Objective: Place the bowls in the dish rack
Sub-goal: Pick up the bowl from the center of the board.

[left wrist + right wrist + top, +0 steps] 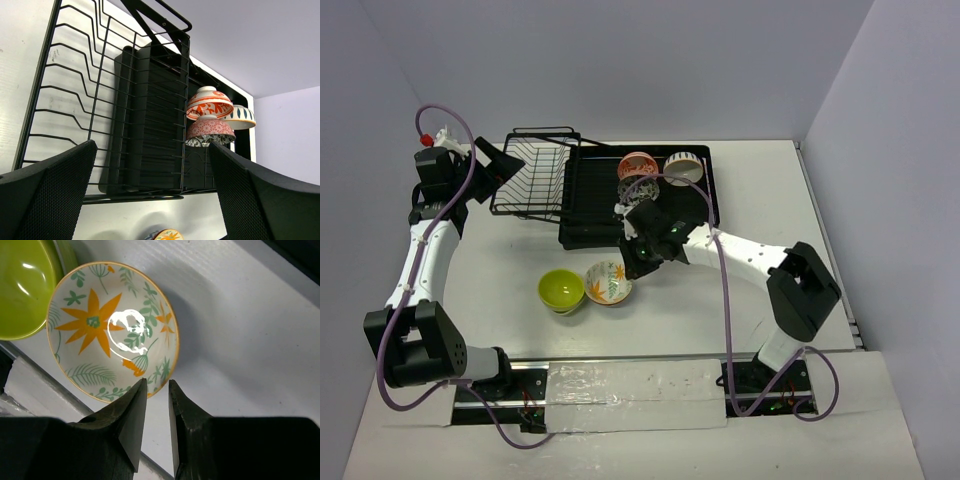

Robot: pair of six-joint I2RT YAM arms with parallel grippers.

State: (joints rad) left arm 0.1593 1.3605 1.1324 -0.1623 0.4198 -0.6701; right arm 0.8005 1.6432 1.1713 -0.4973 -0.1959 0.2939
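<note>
The black dish rack (590, 215) stands at the back, its wire basket (535, 178) on the left; it also shows in the left wrist view (150, 125). A red-orange patterned bowl (637, 164) and a cream bowl (683, 167) sit in the rack's tray, with another patterned bowl (210, 131) beside them. The lime green bowl (561, 290) and the white orange-leaf bowl (608, 283) rest on the table. My right gripper (636, 263) hovers at the white bowl's (110, 330) rim; the jaws (158, 385) stand a narrow gap apart, holding nothing. My left gripper (492, 165) is wide open and empty beside the basket.
The green bowl (22, 287) touches the white bowl's left side. A taped strip (640, 385) runs along the table's near edge between the arm bases. Walls close in at the back and both sides.
</note>
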